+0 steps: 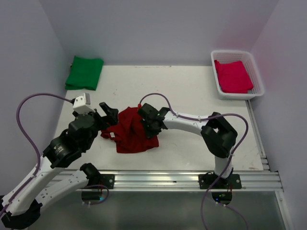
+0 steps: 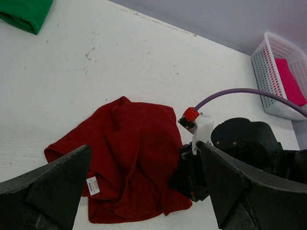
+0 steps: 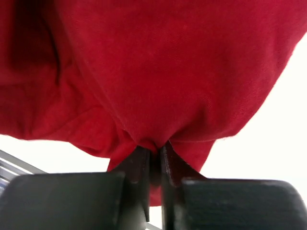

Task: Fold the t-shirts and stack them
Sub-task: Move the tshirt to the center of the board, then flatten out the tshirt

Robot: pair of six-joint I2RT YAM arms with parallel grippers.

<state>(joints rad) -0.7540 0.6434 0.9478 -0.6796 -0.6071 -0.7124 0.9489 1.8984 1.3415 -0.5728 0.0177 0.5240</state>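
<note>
A dark red t-shirt (image 1: 130, 133) lies crumpled on the white table, near the front middle. My right gripper (image 1: 147, 122) is at its right edge and shut on a pinch of the red fabric (image 3: 153, 96), which bunches between the closed fingers (image 3: 139, 163). My left gripper (image 1: 108, 119) is open and empty, hovering over the shirt's left side. In the left wrist view the shirt (image 2: 129, 153) lies between the spread fingers (image 2: 53, 187), with a white label (image 2: 92, 185) showing. A folded green t-shirt (image 1: 85, 72) lies at the back left.
A white basket (image 1: 257, 79) at the back right holds a folded pink-red t-shirt (image 1: 233, 75). Purple cables loop from both arms. A metal rail (image 1: 168, 179) runs along the table's front edge. Walls close in the table on three sides.
</note>
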